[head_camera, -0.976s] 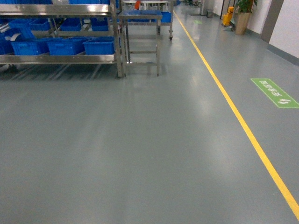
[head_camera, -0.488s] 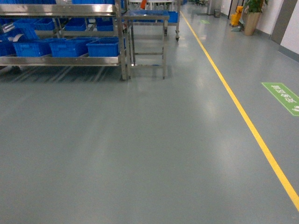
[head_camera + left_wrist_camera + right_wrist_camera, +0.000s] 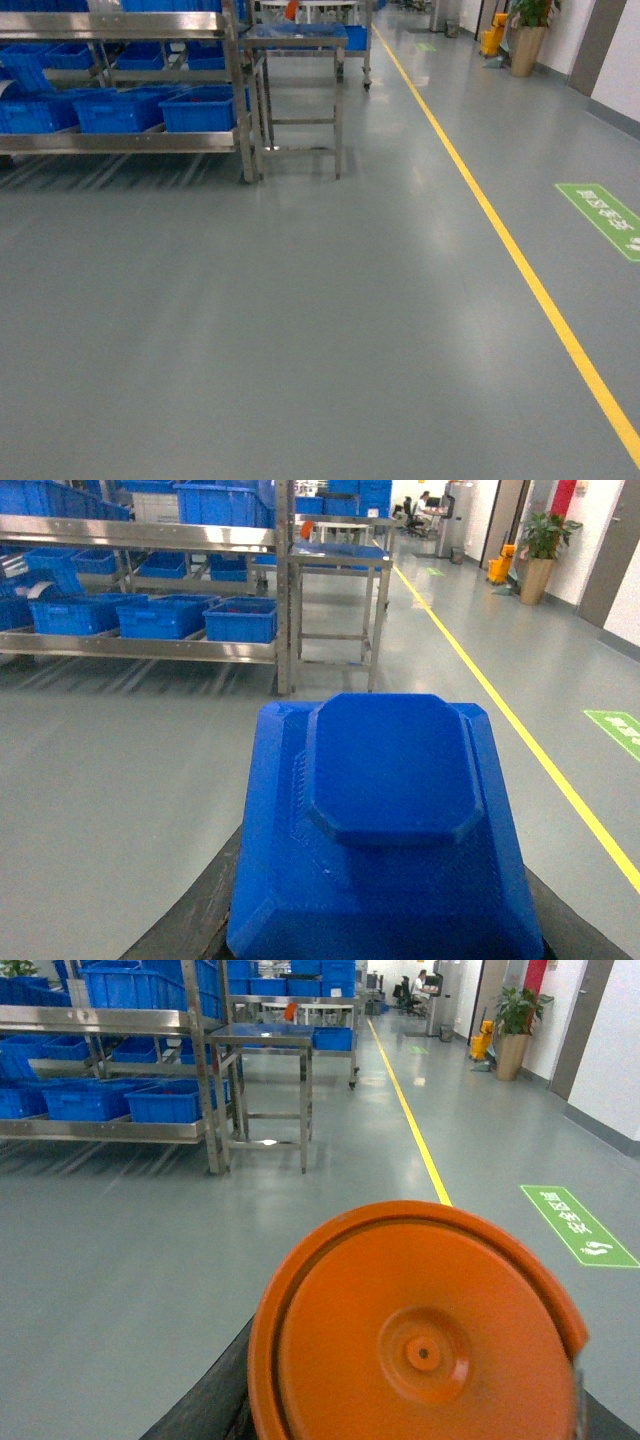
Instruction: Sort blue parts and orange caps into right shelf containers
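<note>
The blue part (image 3: 385, 830) sits right before the left wrist camera and the orange cap (image 3: 420, 1335) before the right — neither hand's grip can be made out. The blue crates (image 3: 200, 108) wait on the shelf (image 3: 120, 142) far ahead-left, so both drops remain.

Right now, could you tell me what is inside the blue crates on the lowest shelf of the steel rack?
The bright-blue plastic crates on the steel rack show only walls and rims. One crate shows something reddish inside; other contents are hidden.
</note>
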Available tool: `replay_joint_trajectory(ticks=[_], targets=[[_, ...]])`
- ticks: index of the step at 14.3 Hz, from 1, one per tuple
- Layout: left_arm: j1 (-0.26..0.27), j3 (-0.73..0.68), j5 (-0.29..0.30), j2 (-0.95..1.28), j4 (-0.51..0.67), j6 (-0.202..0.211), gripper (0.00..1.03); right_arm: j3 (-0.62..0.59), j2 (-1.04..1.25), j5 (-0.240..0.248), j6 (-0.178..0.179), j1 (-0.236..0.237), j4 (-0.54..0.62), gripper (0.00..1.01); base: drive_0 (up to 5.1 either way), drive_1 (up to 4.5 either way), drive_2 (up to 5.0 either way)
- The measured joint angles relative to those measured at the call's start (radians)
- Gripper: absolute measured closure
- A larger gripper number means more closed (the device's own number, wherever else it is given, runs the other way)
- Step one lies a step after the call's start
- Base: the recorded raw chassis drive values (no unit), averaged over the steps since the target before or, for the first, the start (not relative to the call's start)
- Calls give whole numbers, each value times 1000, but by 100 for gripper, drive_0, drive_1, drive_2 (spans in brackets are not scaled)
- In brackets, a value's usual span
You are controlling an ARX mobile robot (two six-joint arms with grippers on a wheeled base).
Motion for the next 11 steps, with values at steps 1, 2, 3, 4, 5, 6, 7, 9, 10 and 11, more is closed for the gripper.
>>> replay_joint_trajectory(ticks=[1, 2, 3, 4, 5, 6, 7, 9, 10, 11], targets=[[0, 0, 0, 0, -2, 0, 62, 0, 0, 0, 0, 0, -3, 57, -2, 423, -428], [0, 0, -2, 0, 0, 0, 62, 0, 0, 0, 0, 0, 2, 57, -4, 422, -429], [0, 0, -1, 0, -3, 0, 62, 0, 0, 0, 0, 0, -4, 57, -6, 420, -431], [0, 0, 0, 0, 4, 0, 62, 0, 0, 0, 0, 0, 3, 57, -5, 420, -431], [0, 0, 0, 0, -6, 0, 62, 0, 0, 0, 0, 0, -4, 57, -8, 417, -434], [0, 0, 0, 0, -2, 0, 62, 0, 0, 0, 0, 0, -2, 57, -8, 418, -433], [0, 0, 0, 0, -2, 0, 62, 0, 0, 0, 0, 0, -2, 57, -7, 419, -433], [0, 0, -1, 0, 1, 0, 62, 0, 0, 0, 0, 0, 2, 57, -3, 423, -428], [0, 0, 0, 0, -3, 0, 62, 0, 0, 0, 0, 0, -4, 57, 6, 432, -420], [0, 0, 0, 0, 2, 0, 62, 0, 0, 0, 0, 0, 2, 57, 2, 428, -423]])
